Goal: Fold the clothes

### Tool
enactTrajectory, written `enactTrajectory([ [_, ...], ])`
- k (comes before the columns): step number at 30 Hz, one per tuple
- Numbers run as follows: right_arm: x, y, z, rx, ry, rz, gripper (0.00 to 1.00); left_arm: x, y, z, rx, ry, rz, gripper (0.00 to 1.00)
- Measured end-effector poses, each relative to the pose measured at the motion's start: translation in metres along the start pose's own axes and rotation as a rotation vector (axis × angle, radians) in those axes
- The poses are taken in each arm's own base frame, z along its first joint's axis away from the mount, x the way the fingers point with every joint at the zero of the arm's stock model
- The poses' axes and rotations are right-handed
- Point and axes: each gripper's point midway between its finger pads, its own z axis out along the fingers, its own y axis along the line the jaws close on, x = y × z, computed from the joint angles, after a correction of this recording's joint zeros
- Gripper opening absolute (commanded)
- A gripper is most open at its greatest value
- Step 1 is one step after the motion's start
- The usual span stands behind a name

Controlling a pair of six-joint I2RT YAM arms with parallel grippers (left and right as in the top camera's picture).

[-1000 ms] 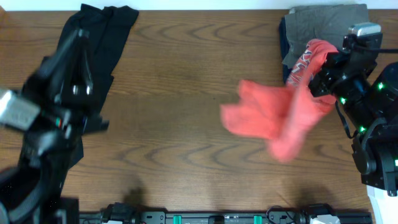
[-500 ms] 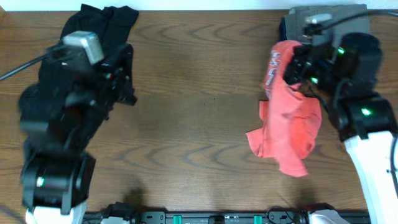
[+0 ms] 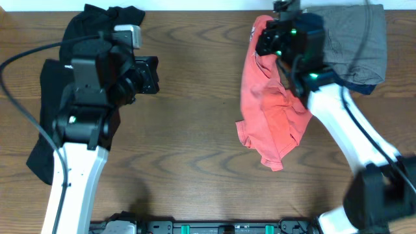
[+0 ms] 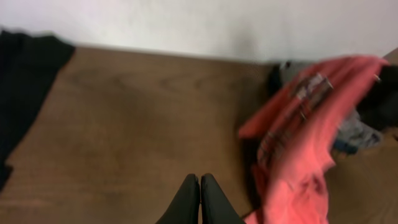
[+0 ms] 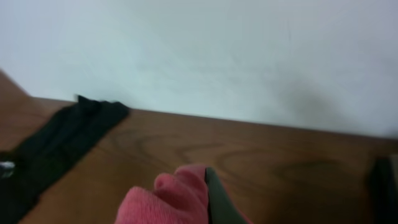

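Red T-shirt bunched in the right gripper; left gripper empty.

Right gripper (image 3: 269,41) is pinched closed on a wad of the red T-shirt (image 3: 273,117) near its top edge. The rest trails down from the fingers onto the table (image 3: 195,130), crumpled, with the print mostly hidden. A grey pile (image 3: 354,36) lies just beside that gripper, on its outer side. Left gripper (image 4: 199,198) has its fingers pressed together with nothing between them, and the black garment (image 3: 97,23) lies under and behind its arm. The shirt reads as light, limp cotton that sags and twists from a single pinch, and it looks neither fragile nor slippery. The better hold is likely two corners, shoulders or hem, one per gripper, to spread it flat.
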Motion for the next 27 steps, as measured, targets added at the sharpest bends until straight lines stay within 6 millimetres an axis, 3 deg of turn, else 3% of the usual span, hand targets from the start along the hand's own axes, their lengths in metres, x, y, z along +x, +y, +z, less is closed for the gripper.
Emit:
enactTrajectory([
  [1, 0.008, -0.004, 0.01, 0.009, 0.005, 0.01, 0.06, 0.004, 0.002, 0.005, -0.005, 0.018, -0.004, 0.06],
  [2, 0.016, -0.009, 0.021, 0.016, 0.004, 0.016, 0.14, 0.008, 0.005, 0.01, -0.009, 0.038, -0.007, 0.06],
  [3, 0.023, -0.013, 0.029, 0.023, 0.007, 0.026, 0.31, 0.012, 0.008, 0.015, -0.015, 0.06, -0.01, 0.06],
  [5, 0.038, -0.02, 0.045, 0.033, 0.005, 0.036, 0.88, 0.019, 0.012, 0.023, -0.022, 0.091, -0.009, 0.06],
  [6, 0.043, -0.023, 0.05, 0.037, 0.005, 0.037, 0.99, 0.021, 0.014, 0.026, -0.024, 0.102, -0.01, 0.06],
  [10, 0.046, -0.026, 0.054, 0.043, 0.001, 0.038, 0.99, 0.028, 0.019, 0.038, -0.031, 0.136, -0.009, 0.06],
  [14, 0.054, -0.029, 0.042, 0.06, 0.079, 0.051, 0.99, 0.035, 0.014, 0.049, -0.014, 0.164, 0.062, 0.06],
  [17, 0.058, -0.038, 0.019, 0.096, 0.167, 0.073, 0.99, 0.041, -0.004, 0.058, 0.032, 0.177, 0.167, 0.06],
  [21, 0.038, -0.059, -0.025, 0.157, 0.204, 0.1, 0.99, 0.048, -0.032, 0.076, 0.103, 0.178, 0.306, 0.06],
  [24, 0.025, -0.078, -0.057, 0.204, 0.222, 0.102, 0.99, 0.054, -0.043, 0.096, 0.136, 0.18, 0.362, 0.07],
  [27, 0.028, -0.094, -0.079, 0.245, 0.265, 0.103, 0.99, 0.064, -0.051, 0.118, 0.161, 0.192, 0.405, 0.11],
])
